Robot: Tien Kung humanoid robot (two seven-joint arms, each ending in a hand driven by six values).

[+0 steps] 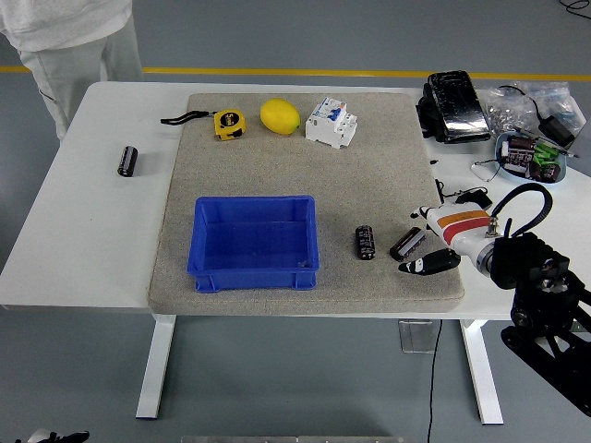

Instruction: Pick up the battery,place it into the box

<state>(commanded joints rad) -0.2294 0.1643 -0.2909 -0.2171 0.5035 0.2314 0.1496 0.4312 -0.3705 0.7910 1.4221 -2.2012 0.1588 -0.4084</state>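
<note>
Two black batteries lie on the grey mat: one upright in the picture (366, 242), one slanted (407, 244) just right of it. A third battery (127, 160) lies on the bare table at the left. The blue box (256, 268) stands open and empty on the mat's front left. My right hand (430, 263) comes in from the lower right. Its dark fingers are stretched out low over the mat, just in front of and right of the slanted battery, holding nothing. The left hand just shows at the bottom left edge.
A yellow tape measure (227, 123), a lemon (280, 116) and a white circuit breaker (331, 122) line the mat's far edge. A black pack (454, 105), cables and a bowl of parts (528, 155) crowd the far right. A person (69, 37) stands at the far left corner.
</note>
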